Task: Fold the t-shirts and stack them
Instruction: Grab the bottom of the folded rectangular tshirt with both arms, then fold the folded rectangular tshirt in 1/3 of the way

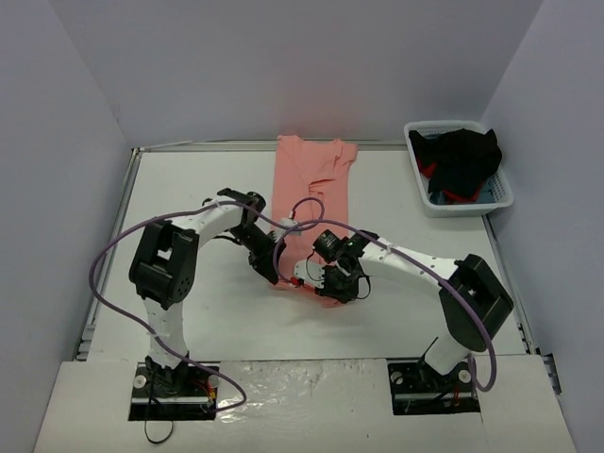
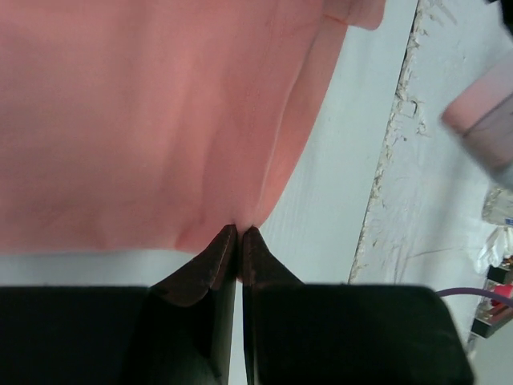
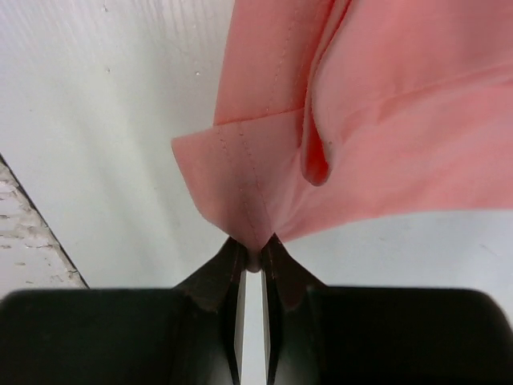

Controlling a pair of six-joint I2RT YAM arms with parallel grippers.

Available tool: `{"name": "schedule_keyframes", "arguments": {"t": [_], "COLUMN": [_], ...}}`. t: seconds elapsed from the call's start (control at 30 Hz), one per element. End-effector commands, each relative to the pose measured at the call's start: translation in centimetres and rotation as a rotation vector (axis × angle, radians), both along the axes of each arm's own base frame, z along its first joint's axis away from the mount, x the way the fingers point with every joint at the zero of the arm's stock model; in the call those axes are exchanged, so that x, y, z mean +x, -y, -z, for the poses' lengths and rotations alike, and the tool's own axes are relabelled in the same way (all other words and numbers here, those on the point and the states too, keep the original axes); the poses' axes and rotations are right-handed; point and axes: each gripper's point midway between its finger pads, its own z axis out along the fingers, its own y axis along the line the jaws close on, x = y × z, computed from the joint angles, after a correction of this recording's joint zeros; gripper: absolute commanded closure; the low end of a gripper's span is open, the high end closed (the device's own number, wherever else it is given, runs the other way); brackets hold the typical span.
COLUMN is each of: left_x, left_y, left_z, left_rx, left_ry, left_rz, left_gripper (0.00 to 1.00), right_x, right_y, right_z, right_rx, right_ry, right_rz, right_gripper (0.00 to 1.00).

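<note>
A salmon-pink t-shirt [image 1: 307, 184] lies in a long narrow strip from the table's far edge toward the middle. My left gripper [image 1: 267, 266] is shut on its near left edge; in the left wrist view the fingertips pinch the cloth [image 2: 144, 120] at the gripper [image 2: 239, 231]. My right gripper [image 1: 326, 286] is shut on the near right corner; in the right wrist view the hemmed corner [image 3: 240, 176] is pinched at the gripper [image 3: 252, 247]. Both held ends are lifted a little off the table.
A white plastic basket [image 1: 416, 172] with dark and red clothes stands at the far right. Purple cables loop over both arms. The white table [image 1: 189, 283] ends in raised rims left and right, with grey walls around.
</note>
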Motion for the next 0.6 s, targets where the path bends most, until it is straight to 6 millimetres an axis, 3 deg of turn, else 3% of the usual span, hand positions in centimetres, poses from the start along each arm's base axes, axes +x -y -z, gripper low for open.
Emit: {"name": "schedule_keyframes", "arguments": {"t": [0.0,0.2,0.4,0.57], "left_x": [0.4,-0.6,-4.0,-6.5], "left_y": [-0.9,-1.7,-2.3,-2.3], "left_z": [-4.8,-7.1,-10.2,-11.4], "left_rx": [-0.021,-0.02,-0.078,-0.085], "left_ry": [0.133,0.162,0.115,0.128], "left_rz": [0.045,0.092,0.15,0.201], "left_gripper": [0.97,0.98,0.98,0.98], "right_x": [0.7,0.4,-1.2,-2.9], "right_y": [0.6,0.6,1.2,0.5], "right_z": [-4.5,-7.8,-9.3,-11.6], "right_rx": [0.014,0.051,0.073,0.182], "right_ry": [0.05,0.037,-0.015,-0.078], "right_rz": [0.021,0.029,0.018,-0.038], "right_gripper": [1.0,1.0,1.0,1.0]}}
